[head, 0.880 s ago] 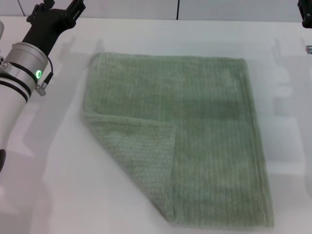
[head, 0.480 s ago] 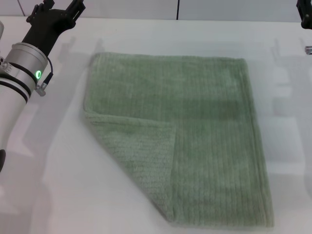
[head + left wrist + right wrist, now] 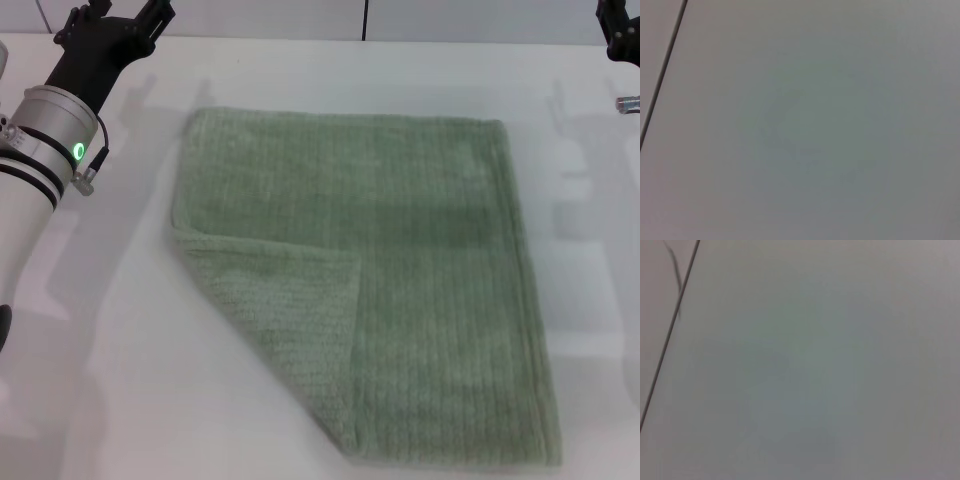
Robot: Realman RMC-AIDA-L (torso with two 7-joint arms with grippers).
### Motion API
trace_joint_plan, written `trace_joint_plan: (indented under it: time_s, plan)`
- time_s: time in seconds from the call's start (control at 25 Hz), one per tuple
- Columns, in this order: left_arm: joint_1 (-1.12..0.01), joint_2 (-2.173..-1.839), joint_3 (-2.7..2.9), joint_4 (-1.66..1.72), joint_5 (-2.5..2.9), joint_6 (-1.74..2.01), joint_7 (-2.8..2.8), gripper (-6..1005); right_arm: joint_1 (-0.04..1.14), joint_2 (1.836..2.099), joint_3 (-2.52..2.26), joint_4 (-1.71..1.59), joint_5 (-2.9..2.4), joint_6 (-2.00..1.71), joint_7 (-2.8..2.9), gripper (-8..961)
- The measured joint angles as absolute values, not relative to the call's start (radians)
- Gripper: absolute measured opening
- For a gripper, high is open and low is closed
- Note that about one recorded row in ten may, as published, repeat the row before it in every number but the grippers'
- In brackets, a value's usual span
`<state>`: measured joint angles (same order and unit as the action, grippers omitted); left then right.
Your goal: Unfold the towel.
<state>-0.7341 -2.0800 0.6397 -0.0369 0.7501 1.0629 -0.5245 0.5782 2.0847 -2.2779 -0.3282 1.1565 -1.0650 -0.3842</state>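
The towel point(image 3: 370, 290) lies flat on the table point(image 3: 120, 380), its near-left corner folded over. The left gripper point(image 3: 112, 22) waits far left, spread open; the right gripper point(image 3: 618, 25) is open too. A shallow pinch may slip off the flap

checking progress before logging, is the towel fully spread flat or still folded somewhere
Mostly spread, not fully. The towel lies flat on the table, but its near-left corner is folded over onto it as a triangular flap.

no readable text, label, brand, number or sign appeared in any view.
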Motion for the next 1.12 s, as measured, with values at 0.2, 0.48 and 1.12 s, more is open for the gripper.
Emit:
trace_joint_plan:
  time_s: [0.2,0.48,1.12]
  plan:
    - [-0.736,-2.08,0.64,-0.035,0.75,1.059,-0.525,834,0.578,2.085,-2.278,-0.328,1.157,-1.065,-0.381,703]
    - [-0.738,-2.08,0.64,-0.033,0.75,1.058,-0.525,831,0.579,2.085,-2.278,-0.331,1.157,-1.065,-0.38,703]
    - [-0.736,-2.08,0.64,-0.027,0.75,1.058,-0.512,823,0.587,2.078,-2.26,-0.477,1.157,-0.855,-0.426,292]
